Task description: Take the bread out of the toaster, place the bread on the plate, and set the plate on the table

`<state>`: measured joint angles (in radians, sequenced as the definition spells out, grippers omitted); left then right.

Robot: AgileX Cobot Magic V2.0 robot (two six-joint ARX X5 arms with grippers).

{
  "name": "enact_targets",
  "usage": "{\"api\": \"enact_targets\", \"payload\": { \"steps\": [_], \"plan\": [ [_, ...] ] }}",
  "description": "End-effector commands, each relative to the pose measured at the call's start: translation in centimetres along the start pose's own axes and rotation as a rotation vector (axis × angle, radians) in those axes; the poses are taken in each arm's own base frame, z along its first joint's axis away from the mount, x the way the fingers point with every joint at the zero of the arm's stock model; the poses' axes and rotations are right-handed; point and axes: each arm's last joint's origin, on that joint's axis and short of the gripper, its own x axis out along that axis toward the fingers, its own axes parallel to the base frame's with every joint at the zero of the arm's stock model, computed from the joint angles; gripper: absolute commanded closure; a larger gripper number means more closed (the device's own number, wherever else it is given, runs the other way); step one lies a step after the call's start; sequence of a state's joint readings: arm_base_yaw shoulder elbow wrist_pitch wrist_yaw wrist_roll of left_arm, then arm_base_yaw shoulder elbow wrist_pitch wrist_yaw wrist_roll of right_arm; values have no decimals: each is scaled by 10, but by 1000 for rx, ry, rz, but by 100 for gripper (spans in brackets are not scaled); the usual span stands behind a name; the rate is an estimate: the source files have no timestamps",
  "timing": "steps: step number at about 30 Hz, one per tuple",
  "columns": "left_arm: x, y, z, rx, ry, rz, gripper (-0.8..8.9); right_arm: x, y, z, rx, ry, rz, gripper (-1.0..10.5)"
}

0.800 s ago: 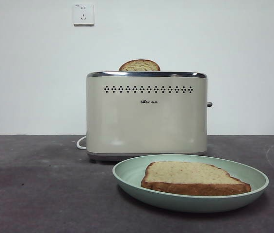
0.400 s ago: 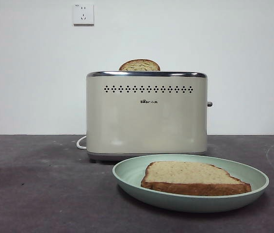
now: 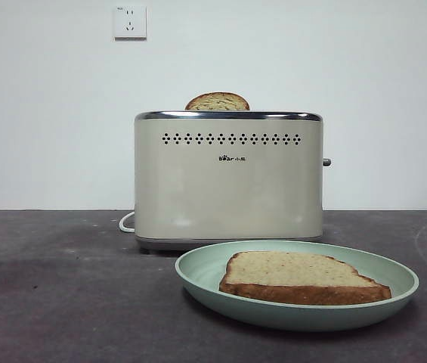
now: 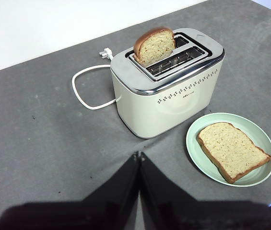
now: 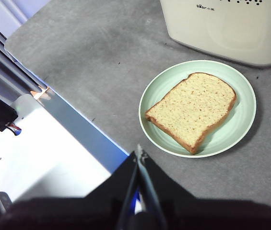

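Observation:
The bread (image 3: 298, 275) lies flat on the mint-green plate (image 3: 198, 274), which rests on the dark grey table (image 3: 62, 302) in front of the cream toaster (image 3: 228, 181). A second slice (image 3: 218, 102) stands in a toaster slot, only its domed top showing in the front view. The left wrist view shows the toaster (image 4: 166, 93), the plate (image 4: 195, 143) and the bread (image 4: 232, 150). The right wrist view shows the bread (image 5: 193, 109) on the plate (image 5: 241, 127). My left gripper (image 4: 138, 155) is shut and empty, held above the table, apart from the toaster. My right gripper (image 5: 138, 155) is shut and empty, above the table's edge beside the plate.
A white power cord (image 4: 85, 93) loops on the table beside the toaster. The table's edge (image 5: 53, 91) runs close to the plate, with the robot's white base (image 5: 34, 153) beyond it. Wall sockets (image 3: 130, 22) sit on the white wall.

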<state>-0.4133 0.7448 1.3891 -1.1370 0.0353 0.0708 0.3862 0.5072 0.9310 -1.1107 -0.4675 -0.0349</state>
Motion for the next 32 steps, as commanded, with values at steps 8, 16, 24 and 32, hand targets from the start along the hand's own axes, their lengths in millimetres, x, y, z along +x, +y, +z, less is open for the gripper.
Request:
{"api": "enact_targets", "payload": {
  "steps": [8, 16, 24, 32],
  "plan": [
    [0, 0, 0, 4, -3, 6, 818, 1, -1, -1, -8, 0, -1, 946],
    [2, 1, 1, 11, 0, 11, 818, 1, -1, -1, -9, 0, -1, 946],
    [-3, 13, 18, 89, -276, 208, 818, 1, -1, -1, -8, 0, -1, 946],
    [25, 25, -46, 111, -574, 390, 817, 1, -1, -1, -8, 0, -1, 946]
  ]
}}
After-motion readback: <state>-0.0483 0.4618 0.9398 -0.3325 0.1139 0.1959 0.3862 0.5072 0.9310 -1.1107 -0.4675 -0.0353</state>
